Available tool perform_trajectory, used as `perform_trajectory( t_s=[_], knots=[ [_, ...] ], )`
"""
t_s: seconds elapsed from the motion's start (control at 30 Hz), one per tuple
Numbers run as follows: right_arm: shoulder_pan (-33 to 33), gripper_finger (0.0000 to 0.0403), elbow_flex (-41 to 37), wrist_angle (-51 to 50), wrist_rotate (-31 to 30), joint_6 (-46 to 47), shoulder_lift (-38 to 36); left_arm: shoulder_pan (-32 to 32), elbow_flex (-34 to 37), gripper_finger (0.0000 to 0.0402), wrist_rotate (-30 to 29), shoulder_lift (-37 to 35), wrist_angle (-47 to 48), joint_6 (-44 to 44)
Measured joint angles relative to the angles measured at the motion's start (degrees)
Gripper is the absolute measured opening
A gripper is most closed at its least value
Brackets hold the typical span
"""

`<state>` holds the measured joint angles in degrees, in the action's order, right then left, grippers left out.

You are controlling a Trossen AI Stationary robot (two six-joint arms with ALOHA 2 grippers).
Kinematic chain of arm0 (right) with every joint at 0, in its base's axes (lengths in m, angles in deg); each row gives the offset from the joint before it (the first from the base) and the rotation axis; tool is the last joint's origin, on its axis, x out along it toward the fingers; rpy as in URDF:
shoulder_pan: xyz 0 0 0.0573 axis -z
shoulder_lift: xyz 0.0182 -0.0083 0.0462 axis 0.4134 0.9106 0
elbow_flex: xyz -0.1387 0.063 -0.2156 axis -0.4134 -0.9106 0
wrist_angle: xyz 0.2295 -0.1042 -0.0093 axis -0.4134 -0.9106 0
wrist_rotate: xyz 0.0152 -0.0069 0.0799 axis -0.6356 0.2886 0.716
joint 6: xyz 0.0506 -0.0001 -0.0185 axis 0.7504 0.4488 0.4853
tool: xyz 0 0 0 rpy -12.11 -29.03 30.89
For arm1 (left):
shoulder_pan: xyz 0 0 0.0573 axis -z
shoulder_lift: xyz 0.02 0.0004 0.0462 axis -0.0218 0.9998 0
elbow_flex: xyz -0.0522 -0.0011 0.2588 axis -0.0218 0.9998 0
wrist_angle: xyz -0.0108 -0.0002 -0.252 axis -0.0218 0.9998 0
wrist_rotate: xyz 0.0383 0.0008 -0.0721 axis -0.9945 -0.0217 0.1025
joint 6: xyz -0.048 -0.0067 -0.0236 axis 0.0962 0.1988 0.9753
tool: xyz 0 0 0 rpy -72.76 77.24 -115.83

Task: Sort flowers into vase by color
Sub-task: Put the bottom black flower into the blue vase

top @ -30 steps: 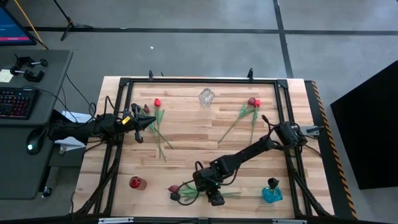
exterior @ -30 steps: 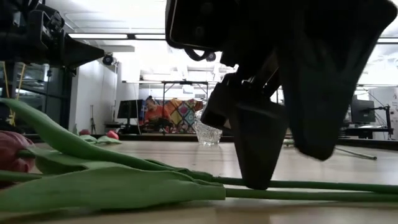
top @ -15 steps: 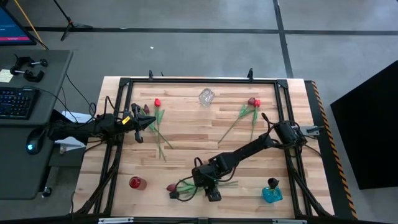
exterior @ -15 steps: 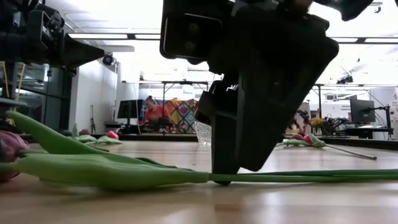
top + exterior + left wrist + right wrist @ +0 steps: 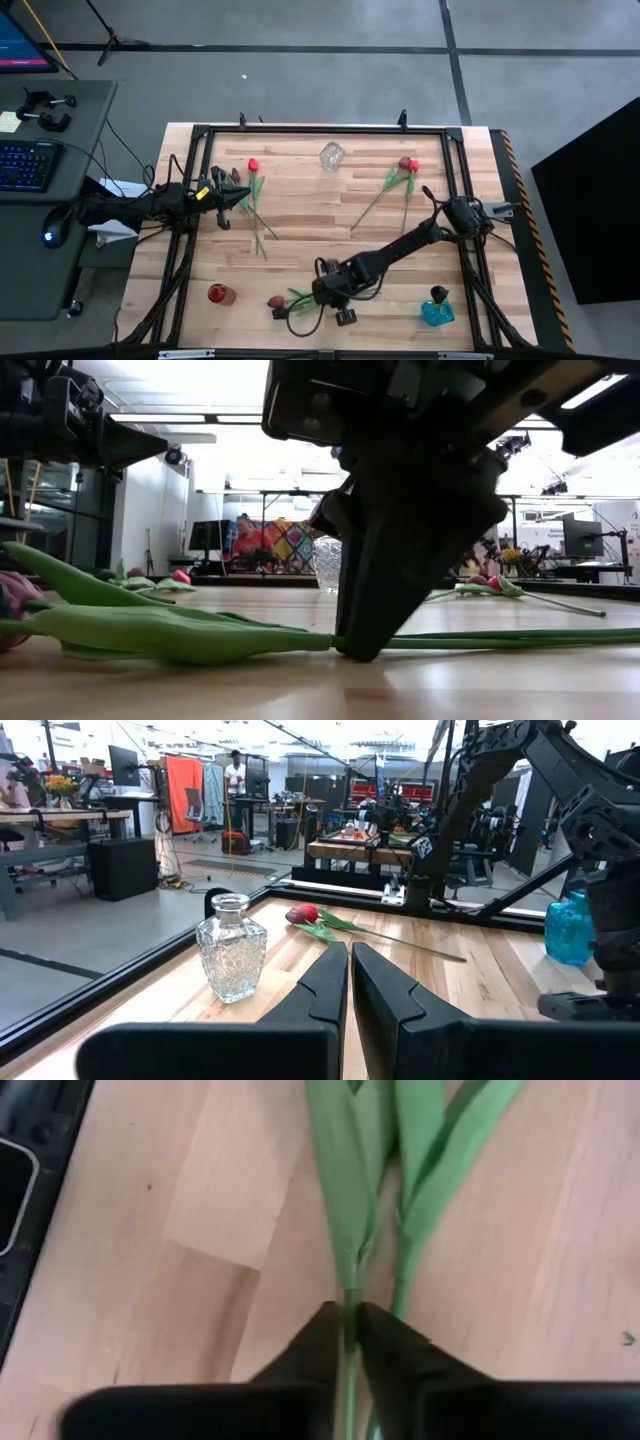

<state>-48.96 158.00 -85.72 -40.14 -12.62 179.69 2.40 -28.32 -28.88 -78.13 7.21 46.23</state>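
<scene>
Two tulips lie near the table's front edge, their dark red heads (image 5: pixel 277 306) to the left and their green stems and leaves (image 5: pixel 170 632) flat on the wood. My right gripper (image 5: pixel 330 297) reaches steeply down from the right and is shut on one stem. A second stem (image 5: pixel 402 1285) runs just beside its fingers. More tulips lie at the far left (image 5: pixel 254 190) and far right (image 5: pixel 402 178). My left gripper (image 5: pixel 240 197) waits shut at the left side, level, holding nothing. My right gripper pinches one tulip's thin stem (image 5: pixel 348 1302) between its two fingertips, just below where the long leaf (image 5: pixel 340 1190) joins it. The fingers (image 5: pixel 360 635) come from above, slanting down, and lie across the stem. The stem stays low at the table, its leaves resting on the wood.
A clear glass vase (image 5: pixel 332 156) stands at the far middle, a red vase (image 5: pixel 221 294) near the front left, a blue vase (image 5: pixel 437 308) near the front right. A black frame (image 5: pixel 320 130) rims the table. A person stands far back in the room (image 5: pixel 245 535).
My right gripper has turned at the wrist over the front tulips and shut its fingers on one stem. The leaves and heads have shifted a little on the table. My left arm has kept still.
</scene>
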Motion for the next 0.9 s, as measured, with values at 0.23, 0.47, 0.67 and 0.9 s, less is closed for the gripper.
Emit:
perform_trajectory(
  t_s=[0.23, 0.47, 0.67, 0.9],
  knots=[
    [0.22, 0.0003, 1.18, -1.08, 4.86, -3.25, 0.09, 0.00, 0.00, 0.0008, 0.01, 0.00, 0.01, 0.01],
    [0.49, 0.0001, 7.48, -3.61, 18.98, -9.87, 0.09, 0.02, 0.00, 0.0008, 0.02, 0.00, 0.00, 0.00],
    [2.15, 0.0001, 10.94, -3.27, 25.35, -11.88, 0.02, 0.02, 0.00, 0.0008, 0.00, 0.00, 0.00, 0.00],
    [4.56, 0.0000, 11.33, 0.62, 30.97, -14.99, 0.00, 0.00, 0.00, 0.0008, 0.02, 0.00, 0.00, 0.00]
  ],
)
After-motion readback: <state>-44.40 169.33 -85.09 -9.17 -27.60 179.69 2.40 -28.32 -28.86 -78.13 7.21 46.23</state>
